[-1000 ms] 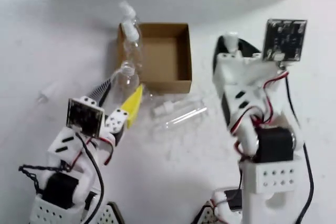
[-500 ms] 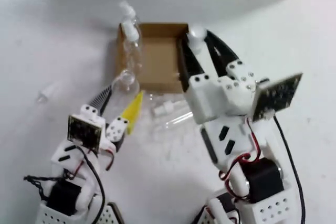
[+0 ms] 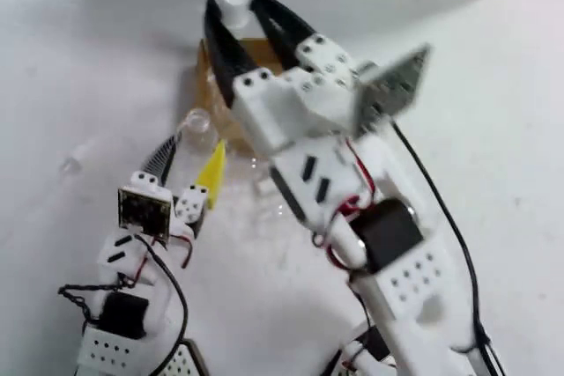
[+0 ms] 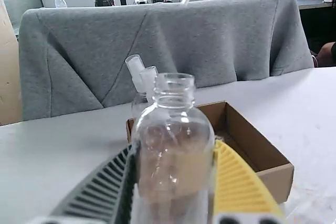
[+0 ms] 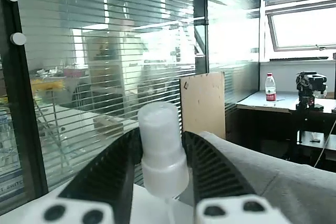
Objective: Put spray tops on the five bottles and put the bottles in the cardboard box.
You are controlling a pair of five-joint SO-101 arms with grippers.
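Far out on the left of the bench [image 3: 88,59] lay a small clear piece [image 3: 70,163], well apart from everything else; I could not tell what it was.

Next came my left tool [image 3: 187,160]. Its grey and yellow sides were closed around the fat middle of a clear bottle [image 4: 172,145]. The bottle stood upright and its neck was open, with no top on it. I think the bottle was empty and very light. Its wall looked thin and smooth, so a hard squeeze could dent it and a loose hold could let it slip. The round middle seemed the best place to hold it.

Just behind it sat the cardboard box [image 4: 252,145], open at the top. Another bottle [image 4: 140,98], with its top already on, showed beside the box's near corner.

To the right, my right tool [image 3: 233,8] was up above the far side of the box. It was closed on a white spray top [image 5: 163,150], gripped at its sides. The spray top looked small, hard and light. I think it should be held straight by its round body, so it can go down onto the open neck without tipping.
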